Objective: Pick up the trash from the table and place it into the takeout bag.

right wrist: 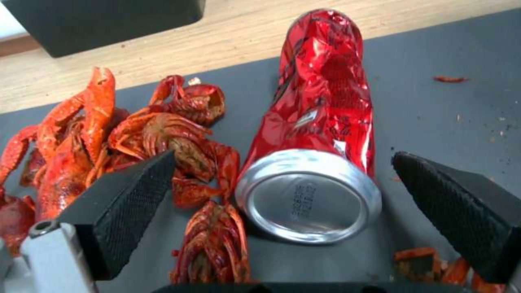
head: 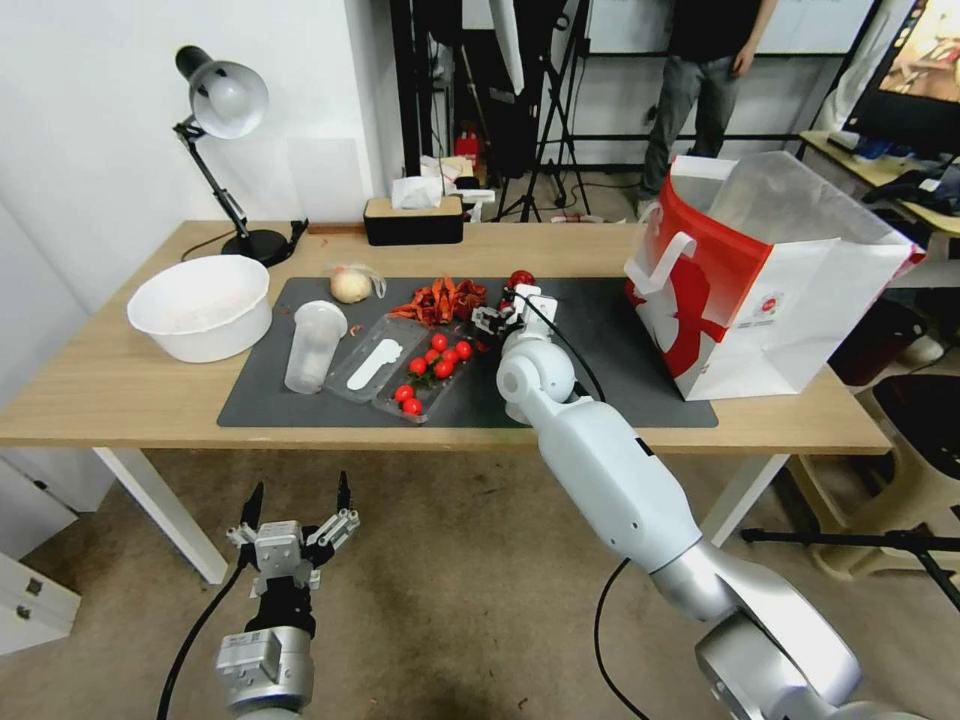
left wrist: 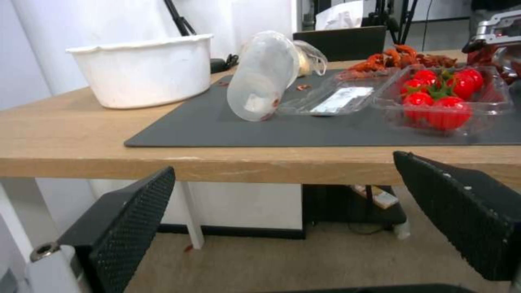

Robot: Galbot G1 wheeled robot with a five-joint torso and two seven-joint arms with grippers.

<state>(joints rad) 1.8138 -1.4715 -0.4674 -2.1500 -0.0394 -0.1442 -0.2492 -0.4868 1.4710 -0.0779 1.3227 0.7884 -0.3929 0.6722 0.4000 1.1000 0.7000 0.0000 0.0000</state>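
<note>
Though untouched, crushed red can [right wrist: 320,134] between spread right fingers [right wrist: 122,203]

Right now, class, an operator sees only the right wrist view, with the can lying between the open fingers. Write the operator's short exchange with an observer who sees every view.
Operator: Where is the bag from this can?
Observer: The takeout bag stands open at the table's right end, to the right of the crushed red can.
Operator: Where is the left arm?
Observer: The left gripper hangs in front of the table, below its edge, fingers open.
</note>
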